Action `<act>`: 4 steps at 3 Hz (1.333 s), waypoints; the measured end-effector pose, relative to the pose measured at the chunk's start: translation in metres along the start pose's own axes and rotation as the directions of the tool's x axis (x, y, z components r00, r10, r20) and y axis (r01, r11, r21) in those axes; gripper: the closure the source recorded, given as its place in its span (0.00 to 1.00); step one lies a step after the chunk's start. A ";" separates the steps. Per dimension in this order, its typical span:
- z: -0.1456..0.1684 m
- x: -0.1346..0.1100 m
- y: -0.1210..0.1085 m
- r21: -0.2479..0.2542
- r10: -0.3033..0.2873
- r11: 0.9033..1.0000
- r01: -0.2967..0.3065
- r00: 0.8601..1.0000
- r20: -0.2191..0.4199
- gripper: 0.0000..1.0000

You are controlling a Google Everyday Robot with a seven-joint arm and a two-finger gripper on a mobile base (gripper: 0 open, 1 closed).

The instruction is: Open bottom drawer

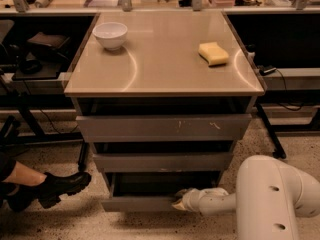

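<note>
White gripper [180,203] of the robot is low in front of the cabinet, at the right end of the upper edge of the bottom drawer [137,204], and it touches this edge or is just at it; whether it is spread, pressed together or pinching the edge I cannot tell. Behind it the thick white arm [272,196] reaches in from the lower right corner. The bottom drawer is the lowest of three grey fronts, close above the speckled floor [55,224], and it stands a little out, so that a dark opening shows between its front and the middle drawer [162,161] above it. The top drawer [162,128] is the widest one and has pale scratch marks on its right half. On the beige top of the cabinet [165,74] a white bowl [110,35] stands near the back left corner, and a yellow sponge [213,53] lies near the right edge, well apart from the bowl. At the left, on the floor, a black shoe [62,186] of a person points toward the cabinet
</note>
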State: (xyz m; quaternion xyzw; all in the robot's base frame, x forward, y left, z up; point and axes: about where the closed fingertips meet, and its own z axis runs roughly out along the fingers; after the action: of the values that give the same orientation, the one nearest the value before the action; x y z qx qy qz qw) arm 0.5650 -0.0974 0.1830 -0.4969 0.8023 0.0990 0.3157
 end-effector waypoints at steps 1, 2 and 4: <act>-0.004 0.000 0.004 -0.002 -0.003 1.000 0.003 1.000 0.002 1.00; -0.004 0.000 0.004 -0.002 -0.003 1.000 0.003 1.000 0.002 1.00; -0.009 0.007 0.013 0.005 -0.036 0.999 0.036 0.999 0.011 1.00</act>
State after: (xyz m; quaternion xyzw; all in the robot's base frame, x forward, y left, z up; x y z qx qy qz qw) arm 0.5479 -0.1005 0.1842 -0.5097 0.7918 0.0941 0.3232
